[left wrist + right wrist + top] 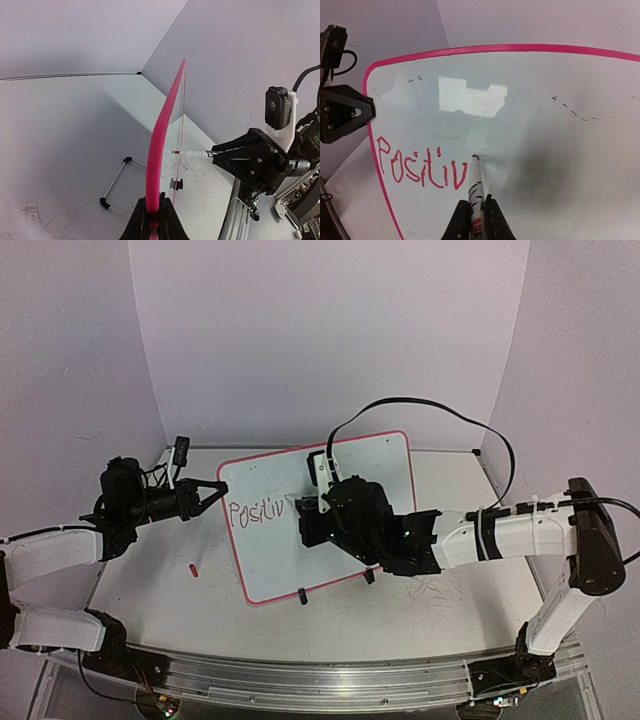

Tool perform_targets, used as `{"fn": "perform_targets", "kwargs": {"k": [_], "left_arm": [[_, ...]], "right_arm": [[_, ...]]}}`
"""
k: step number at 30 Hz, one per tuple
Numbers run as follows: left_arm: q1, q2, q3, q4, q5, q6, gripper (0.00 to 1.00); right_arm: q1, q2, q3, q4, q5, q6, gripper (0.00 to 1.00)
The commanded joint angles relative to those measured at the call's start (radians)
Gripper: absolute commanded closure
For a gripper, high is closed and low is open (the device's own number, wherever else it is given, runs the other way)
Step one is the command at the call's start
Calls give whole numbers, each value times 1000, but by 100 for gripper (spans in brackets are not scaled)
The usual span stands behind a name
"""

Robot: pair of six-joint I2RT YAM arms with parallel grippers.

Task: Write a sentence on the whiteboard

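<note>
Whiteboard [370,465] is found mid-way across the table [150,580], its left rim pinched between the closed fingers of the left gripper [220,487]. On it only "Positiv" of the sentence [420,170] is written in red, so most is judged left to do. Further right, a marker [475,182] is clamped by the right gripper [476,212], tip touching the board beside the v

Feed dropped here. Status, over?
Left gripper shut on pink-rimmed glossy whiteboard. Right gripper shut on white marker, tip at board. Red lettering reads Positiv. Nothing obstructing.
</note>
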State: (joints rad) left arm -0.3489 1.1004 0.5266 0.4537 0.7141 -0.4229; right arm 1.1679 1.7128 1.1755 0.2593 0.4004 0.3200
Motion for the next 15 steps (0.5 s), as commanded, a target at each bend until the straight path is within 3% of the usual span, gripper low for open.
{"fn": "perform_targets", "kwargs": {"k": [1,15], "left_arm": [[-7,-6,21,32,13,37,100],[-7,-1,26,31,14,38,100]], "right_arm": [[-1,19,53,-38,45,24,100],[14,-75,-46,16,-12,32,100]]}}
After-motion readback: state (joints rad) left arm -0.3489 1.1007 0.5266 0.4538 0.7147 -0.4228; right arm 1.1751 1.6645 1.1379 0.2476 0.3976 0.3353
